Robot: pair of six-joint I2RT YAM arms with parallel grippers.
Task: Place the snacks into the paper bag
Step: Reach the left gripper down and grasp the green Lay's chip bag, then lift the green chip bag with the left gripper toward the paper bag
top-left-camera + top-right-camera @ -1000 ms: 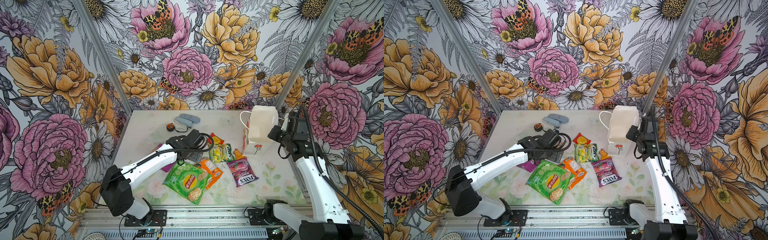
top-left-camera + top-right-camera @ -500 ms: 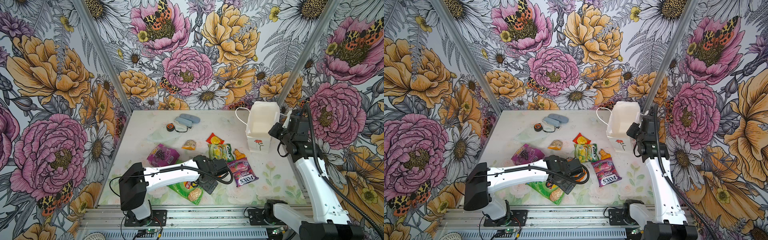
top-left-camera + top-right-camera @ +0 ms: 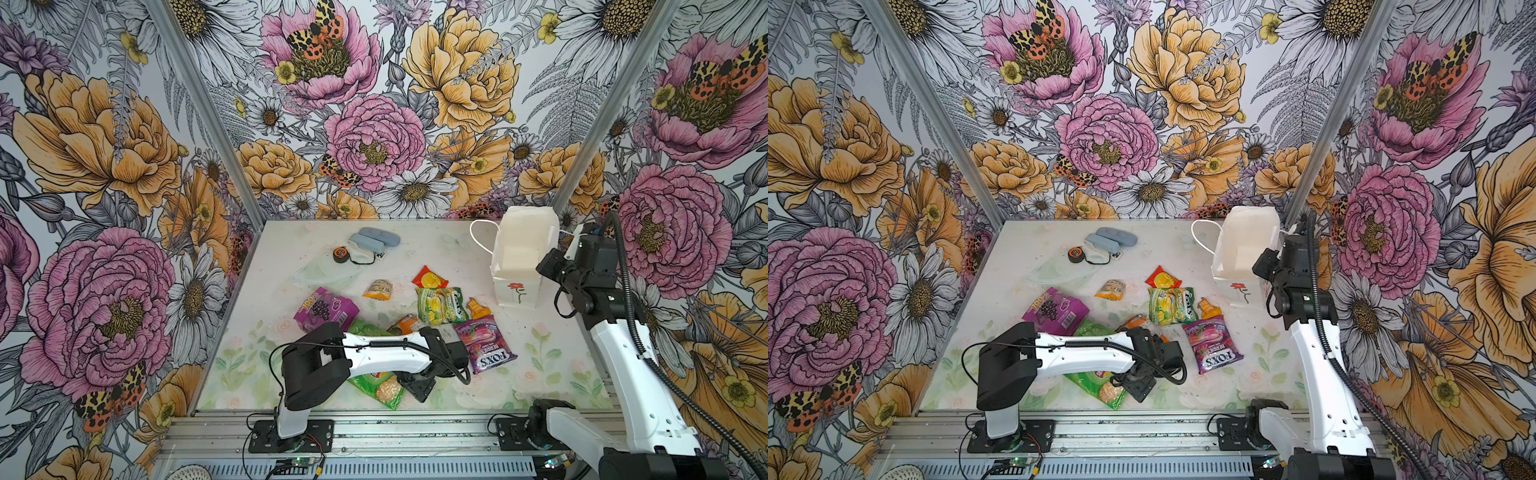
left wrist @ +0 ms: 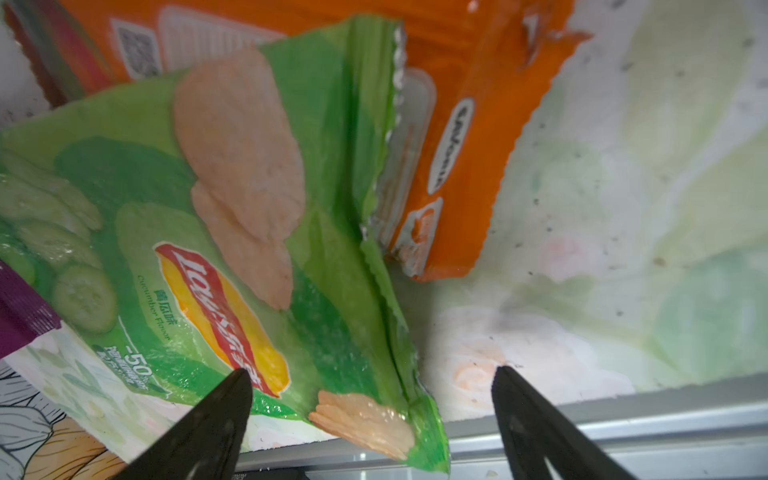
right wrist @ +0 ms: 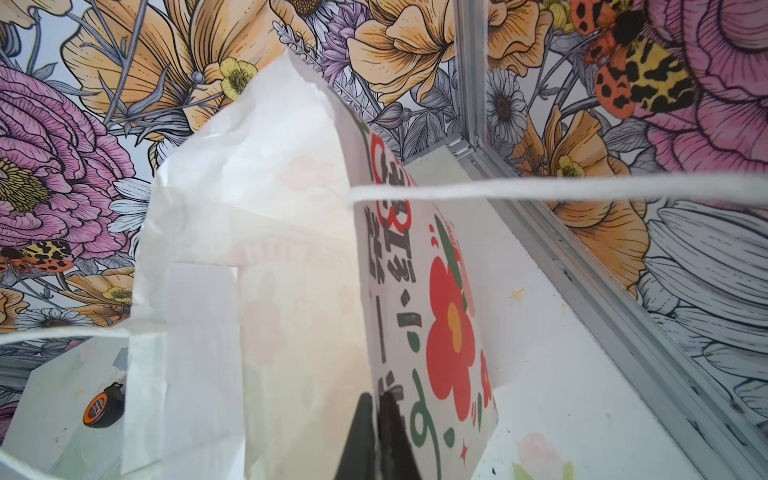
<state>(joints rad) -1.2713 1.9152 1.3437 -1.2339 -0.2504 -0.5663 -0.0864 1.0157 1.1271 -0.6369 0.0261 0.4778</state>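
Observation:
The snacks lie in a loose cluster mid-table. The green Lay's bag (image 3: 376, 384) is nearest the front, with an orange packet (image 4: 457, 137) partly under it. Behind are a purple packet (image 3: 326, 309), a Fox's Berries packet (image 3: 486, 347), a green-yellow one (image 3: 440, 305) and a red-yellow one (image 3: 430, 278). My left gripper (image 4: 370, 374) is open and low over the Lay's bag's front corner (image 4: 374, 419), one finger over the bag and one over bare table. The white paper bag (image 3: 521, 249) stands back right, mouth open. My right gripper (image 5: 376, 399) is shut on its side wall.
Two grey-blue cases (image 3: 374, 241) and a round black-orange tape measure (image 3: 340, 254) lie at the back. A clear plastic piece (image 3: 320, 272) is in front of them. The table's front edge and metal rail (image 4: 623, 415) run right beside the Lay's corner.
My left arm has swung from the back of the snack pile round to the front, over the Lay's bag's near corner. The bag's mouth has tipped towards the middle of the table.

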